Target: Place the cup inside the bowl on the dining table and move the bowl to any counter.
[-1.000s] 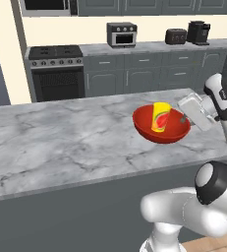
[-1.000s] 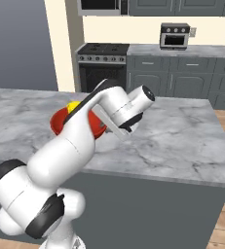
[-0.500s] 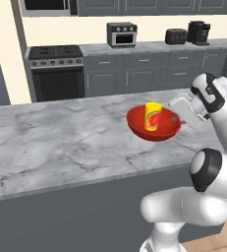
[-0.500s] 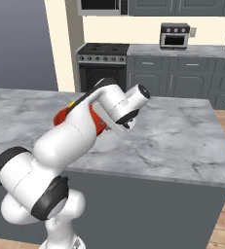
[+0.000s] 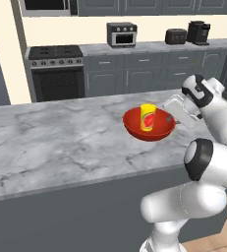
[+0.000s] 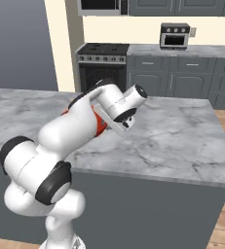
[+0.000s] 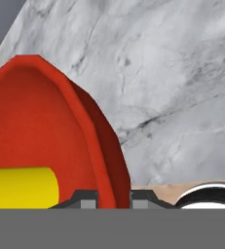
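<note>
Hand view has the gripper [image 7: 113, 198] pinching the red bowl [image 7: 46, 141] by its rim, yellow cup [image 7: 19, 187] sitting inside, marble counter [image 7: 172, 73] underneath.

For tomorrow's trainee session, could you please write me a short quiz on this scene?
1. True or false: the cup stands inside the bowl.
2. What does the hand grip? A) the cup B) the bowl's rim C) nothing
3. Fill in: the bowl is over a grey ___ top.

Key: 1 true; 2 B; 3 marble.
</note>
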